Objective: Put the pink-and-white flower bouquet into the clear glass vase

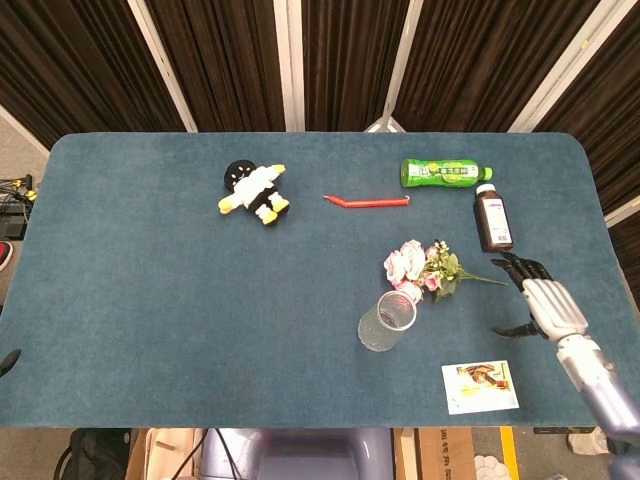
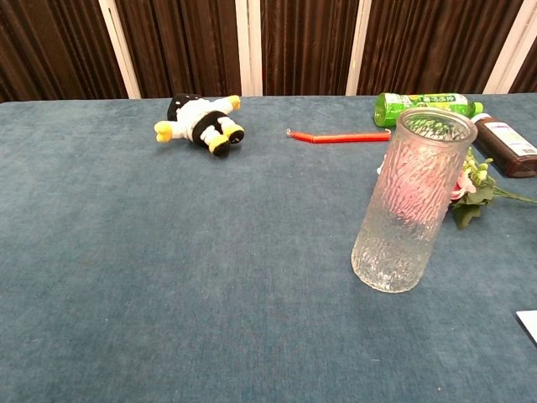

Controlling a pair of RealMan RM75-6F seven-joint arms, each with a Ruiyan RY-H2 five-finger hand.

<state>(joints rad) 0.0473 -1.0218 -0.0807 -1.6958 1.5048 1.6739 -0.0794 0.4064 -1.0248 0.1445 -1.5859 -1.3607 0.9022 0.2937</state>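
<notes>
The pink-and-white flower bouquet (image 1: 424,267) lies flat on the blue cloth-covered table (image 1: 150,290), stem end pointing right, blooms just behind the upright clear textured glass vase (image 1: 387,321); in the chest view the blooms show through the glass. The right hand (image 1: 540,302) hovers just right of the stem tip, dark fingers (image 1: 517,268) spread apart and reaching toward it, holding nothing and apart from the stem. At the left table edge only a dark tip (image 1: 8,360) shows; the left hand's state cannot be told.
</notes>
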